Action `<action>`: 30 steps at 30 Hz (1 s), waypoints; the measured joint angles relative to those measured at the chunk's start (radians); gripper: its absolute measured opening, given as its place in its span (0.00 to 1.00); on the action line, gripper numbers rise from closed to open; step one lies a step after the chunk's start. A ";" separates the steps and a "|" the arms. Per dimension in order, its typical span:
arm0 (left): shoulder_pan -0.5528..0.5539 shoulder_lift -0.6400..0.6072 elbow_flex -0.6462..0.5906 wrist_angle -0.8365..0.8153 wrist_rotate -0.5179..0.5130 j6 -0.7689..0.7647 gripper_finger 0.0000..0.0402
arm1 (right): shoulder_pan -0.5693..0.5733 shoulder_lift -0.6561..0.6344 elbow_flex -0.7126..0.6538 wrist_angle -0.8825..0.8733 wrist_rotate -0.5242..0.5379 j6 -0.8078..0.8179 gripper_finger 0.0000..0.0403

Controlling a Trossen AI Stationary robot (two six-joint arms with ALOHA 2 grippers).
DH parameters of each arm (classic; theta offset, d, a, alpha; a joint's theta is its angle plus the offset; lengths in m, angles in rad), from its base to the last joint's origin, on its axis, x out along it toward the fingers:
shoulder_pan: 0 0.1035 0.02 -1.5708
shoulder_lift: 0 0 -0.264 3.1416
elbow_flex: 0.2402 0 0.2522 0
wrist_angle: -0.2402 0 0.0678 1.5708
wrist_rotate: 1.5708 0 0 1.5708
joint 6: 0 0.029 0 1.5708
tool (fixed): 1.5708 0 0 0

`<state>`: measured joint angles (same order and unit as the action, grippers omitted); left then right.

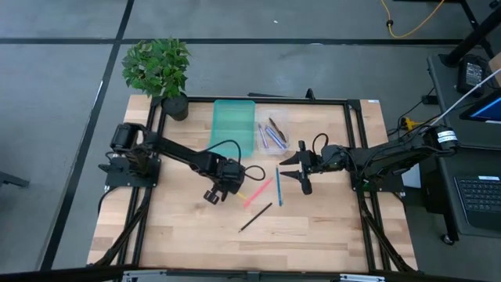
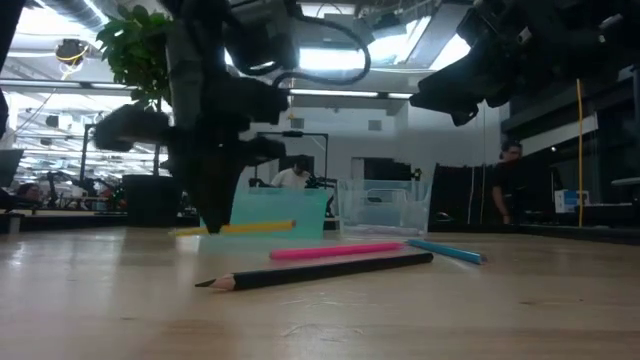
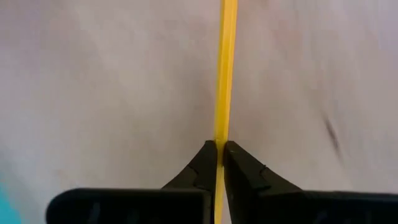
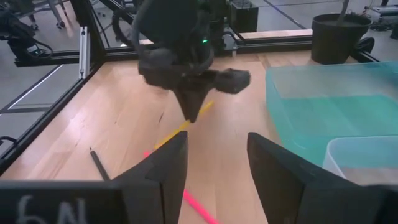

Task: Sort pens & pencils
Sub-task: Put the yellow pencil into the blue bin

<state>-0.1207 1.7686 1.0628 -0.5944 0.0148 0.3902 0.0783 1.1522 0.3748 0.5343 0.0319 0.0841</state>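
On the wooden desk [image 1: 188,235], just ahead of the green tray [image 1: 234,125], the left pincer [image 3: 220,149] has its two dark tips pressed together on the yellow stick [image 3: 225,68], pinching it partway along its length while it is held just above the wood. Such a stick looks light, stiff and smooth, so it should lift higher without bending, but it could swivel or slip between narrow tips if held far from its middle; a grip near the centre would keep it level. Its thinness against the wood left little to catch, so the tips needed to come right down to the surface.

Near the desk's middle lie the pink stick [image 1: 257,192], the blue stick [image 1: 278,186] and the black pencil [image 1: 256,217], close together but not stacked. Several more sticks sit in the clear tray [image 1: 272,133] beside the green one. The right pincer [image 1: 301,168] hovers beside the blue stick with its fingers partly open, holding nothing.
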 joint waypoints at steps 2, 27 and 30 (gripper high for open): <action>0.003 -0.011 0.001 -0.002 0.002 -0.013 0.03 | 0.000 0.000 0.000 0.000 0.000 -0.002 0.41; 0.035 -0.473 -0.262 0.297 -0.024 -0.180 0.03 | 0.006 0.000 0.000 -0.006 0.003 -0.012 0.41; 0.040 -0.531 -0.363 0.450 -0.024 -0.181 0.03 | 0.013 0.000 0.000 0.002 0.003 -0.015 0.41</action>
<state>-0.0807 1.2373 0.7002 -0.1439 -0.0090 0.2095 0.0914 1.1522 0.3752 0.5358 0.0353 0.0687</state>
